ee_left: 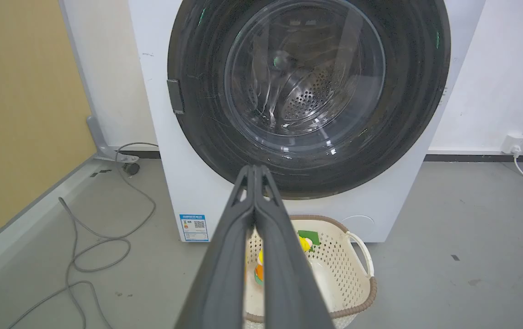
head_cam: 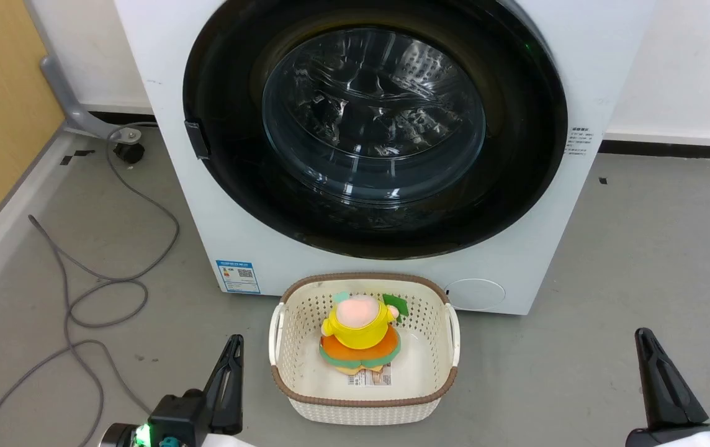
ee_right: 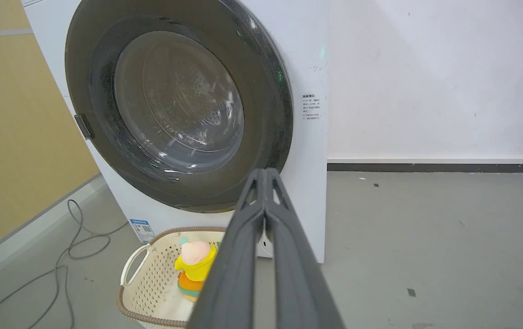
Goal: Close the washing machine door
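The washing machine door (head_cam: 373, 124) sits flat in the round front of the washing machine (head_cam: 249, 236), its black ring reaching nearly from side to side and the clear glass bowl bulging at its centre. A small dark handle (head_cam: 197, 139) sits on the ring's left edge.

From my head I see my left gripper (head_cam: 235, 340) low on the left and my right gripper (head_cam: 643, 335) low on the right. Both stand well back from the machine, over the grey floor (head_cam: 640, 248). Between them, just in front of the machine, is a white perforated basket (head_cam: 364, 406) with a brown rim. In it a plush toy (head_cam: 360, 326) in yellow and orange stands above a paper tag. A blue sticker (head_cam: 238, 276) marks the machine's lower left corner, and a grey cable (head_cam: 113, 288) loops across the floor beside it.

My left wrist camera looks straight at the door, so the drum's holes show through the glass. My left jaws are pressed together at the tips and cover most of the toy. Far to the right this view takes in a wall socket (ee_left: 515, 141) with a white lead.

My right wrist camera sees the door at a slant, along with the machine's right corner, a small printed label (ee_right: 312, 107) and the bare white wall (ee_right: 426, 82). My right jaws are likewise pressed tip to tip, and the toy stands clear to their left
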{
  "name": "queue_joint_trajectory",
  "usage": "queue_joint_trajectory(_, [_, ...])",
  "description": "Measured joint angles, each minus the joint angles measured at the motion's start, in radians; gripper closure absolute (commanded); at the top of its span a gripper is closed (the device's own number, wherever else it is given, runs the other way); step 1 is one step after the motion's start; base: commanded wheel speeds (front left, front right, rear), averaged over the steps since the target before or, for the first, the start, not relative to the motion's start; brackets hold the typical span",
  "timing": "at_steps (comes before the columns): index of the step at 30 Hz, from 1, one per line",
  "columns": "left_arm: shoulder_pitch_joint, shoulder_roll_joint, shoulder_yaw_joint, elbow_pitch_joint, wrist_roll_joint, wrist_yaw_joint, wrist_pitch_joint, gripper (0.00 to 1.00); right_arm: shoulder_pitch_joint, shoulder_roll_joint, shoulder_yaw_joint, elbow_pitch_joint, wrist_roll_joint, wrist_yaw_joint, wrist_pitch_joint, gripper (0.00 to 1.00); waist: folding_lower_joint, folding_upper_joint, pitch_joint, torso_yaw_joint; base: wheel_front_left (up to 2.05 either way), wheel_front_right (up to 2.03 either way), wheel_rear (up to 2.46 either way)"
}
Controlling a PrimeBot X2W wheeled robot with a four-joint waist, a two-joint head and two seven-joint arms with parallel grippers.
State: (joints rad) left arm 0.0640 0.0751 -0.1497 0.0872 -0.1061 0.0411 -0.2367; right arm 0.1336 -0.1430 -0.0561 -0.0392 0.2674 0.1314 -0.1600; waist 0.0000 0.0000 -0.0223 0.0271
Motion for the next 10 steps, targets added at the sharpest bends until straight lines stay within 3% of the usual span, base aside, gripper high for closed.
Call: queue_joint_trajectory(10, [-0.001,-0.001,0.011,-0.008,0.008,0.000,0.018,1.00,-0.003,0.007,0.004,0.002,-0.022,0.000,0.011,1.00,0.0000,0.0000,0.002,-0.002,0.00,0.00,0.00])
